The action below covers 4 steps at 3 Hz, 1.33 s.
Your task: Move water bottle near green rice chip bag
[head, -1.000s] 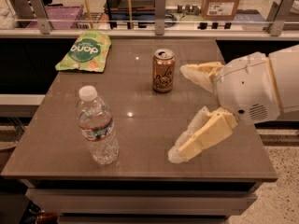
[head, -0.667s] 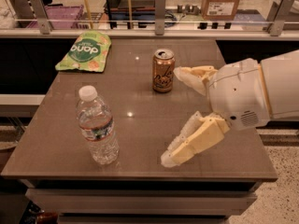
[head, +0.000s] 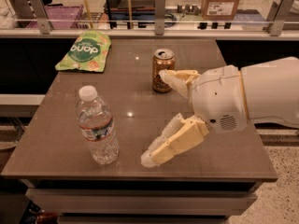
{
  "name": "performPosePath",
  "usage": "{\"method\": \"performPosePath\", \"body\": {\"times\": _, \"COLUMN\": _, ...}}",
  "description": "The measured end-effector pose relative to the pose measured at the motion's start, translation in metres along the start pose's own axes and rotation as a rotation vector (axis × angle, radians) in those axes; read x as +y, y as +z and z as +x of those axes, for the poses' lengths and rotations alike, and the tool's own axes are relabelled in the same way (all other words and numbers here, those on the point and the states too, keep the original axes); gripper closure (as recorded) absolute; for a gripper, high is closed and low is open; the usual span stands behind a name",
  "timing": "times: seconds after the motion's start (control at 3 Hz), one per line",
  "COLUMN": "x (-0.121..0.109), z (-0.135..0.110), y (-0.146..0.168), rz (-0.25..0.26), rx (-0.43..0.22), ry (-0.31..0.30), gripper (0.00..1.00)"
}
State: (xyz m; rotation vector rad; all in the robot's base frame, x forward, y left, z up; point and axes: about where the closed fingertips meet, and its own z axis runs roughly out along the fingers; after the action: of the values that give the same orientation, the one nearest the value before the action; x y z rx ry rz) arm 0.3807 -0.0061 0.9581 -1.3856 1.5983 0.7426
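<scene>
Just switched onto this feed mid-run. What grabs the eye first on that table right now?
The big white arm reaches in from the right, its gripper open wide over the middle of the table, with one finger close by the orange-gold can. The water bottle stands upright at the front left, apart from the gripper. The green rice chip bag lies flat at the far left corner.

Flat light-green snack pouch (head: 85,52) at the worktop's (head: 233,160) far left: white lettering on a dark green round logo, upside down to the camera, appearing as "buop".

Clear ribbed plastic water bottle (head: 97,127): label band print illegible.

Orange-gold drinks can (head: 162,65): lettering illegible.

Brown cardboard box (head: 223,1) behind: white sticker, illegible.

Cream two-finger end effector (head: 154,117), fingers spread, right of the bottle: unmarked.
</scene>
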Motion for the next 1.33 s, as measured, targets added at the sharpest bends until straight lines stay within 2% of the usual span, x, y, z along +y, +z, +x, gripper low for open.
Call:
{"method": "performPosePath", "body": {"times": 0.67, "x": -0.01, "z": -0.009, "y": 0.032, "rz": 0.019, "rx": -0.091, "ry": 0.076, "gripper": 0.0}}
{"method": "performPosePath", "body": {"times": 1.33, "x": -0.001, "z": -0.018, "y": 0.074, "rz": 0.035, "rx": -0.198, "ry": 0.09, "gripper": 0.0}}
